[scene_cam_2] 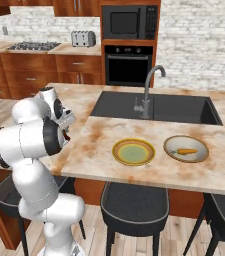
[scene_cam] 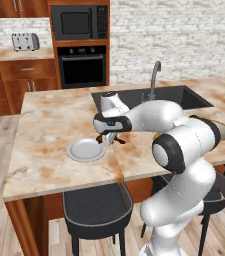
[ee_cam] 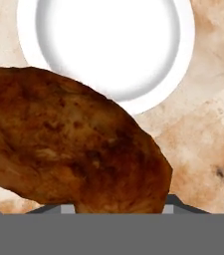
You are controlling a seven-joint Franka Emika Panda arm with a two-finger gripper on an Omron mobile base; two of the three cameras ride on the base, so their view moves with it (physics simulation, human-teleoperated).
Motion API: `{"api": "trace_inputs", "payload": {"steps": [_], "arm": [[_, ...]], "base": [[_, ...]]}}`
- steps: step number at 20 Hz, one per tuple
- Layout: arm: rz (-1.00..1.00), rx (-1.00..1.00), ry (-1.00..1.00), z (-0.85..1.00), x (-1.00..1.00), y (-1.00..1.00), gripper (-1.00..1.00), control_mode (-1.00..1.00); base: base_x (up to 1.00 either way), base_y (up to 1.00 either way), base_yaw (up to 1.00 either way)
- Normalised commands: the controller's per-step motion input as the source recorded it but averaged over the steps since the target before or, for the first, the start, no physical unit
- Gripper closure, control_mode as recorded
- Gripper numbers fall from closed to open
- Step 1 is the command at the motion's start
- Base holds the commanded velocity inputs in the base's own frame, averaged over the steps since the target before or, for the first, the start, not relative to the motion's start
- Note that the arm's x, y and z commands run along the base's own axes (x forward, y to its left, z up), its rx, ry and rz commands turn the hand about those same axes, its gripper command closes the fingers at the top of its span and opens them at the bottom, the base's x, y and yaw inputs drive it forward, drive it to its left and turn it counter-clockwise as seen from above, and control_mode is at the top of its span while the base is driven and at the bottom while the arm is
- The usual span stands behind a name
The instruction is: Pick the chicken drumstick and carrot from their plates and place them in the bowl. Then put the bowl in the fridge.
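A plate and a bowl show on the marble table: a plain grey-white plate near the front edge in the left base view, and a yellow-rimmed bowl with a green centre in the right base view. Just beside the yellow-rimmed bowl, on its right in that view, sits the tan-rimmed plate, and the orange carrot lies on it. Both stand in front of the dark sink with its curved faucet.

The chicken drumstick is off the table, gripped in the jaws. In the hand view it looms large and brown right above the finger tips, with the grey-white plate beneath and beyond it, bare white in the middle. In the left base view the gripper hangs just to the right of that plate's rim, pointing down, with a dark reddish bit of the drumstick sticking out beside it. The jaws are clenched on the drumstick; they stand partly apart around its thickness.

The white arm bends across the table from the robot's body. Against the back wall stand a black wall oven with a microwave above it, a toaster on the side counter, and a stovetop. Dark stools sit under the table's front edge.
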Motion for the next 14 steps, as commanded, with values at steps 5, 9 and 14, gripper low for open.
{"api": "trace_inputs", "payload": {"steps": [5,9,14], "arm": [[-0.17,0.01,0.00,0.18,-0.30,-0.65,1.00,-1.00],[-0.18,0.06,0.00,0.19,-0.30,-0.65,1.00,-1.00],[-0.22,0.08,0.01,0.11,-0.21,-0.50,1.00,-1.00]], "base": [[0.00,0.00,0.00],[0.00,0.00,0.00],[0.00,0.00,0.00]]}}
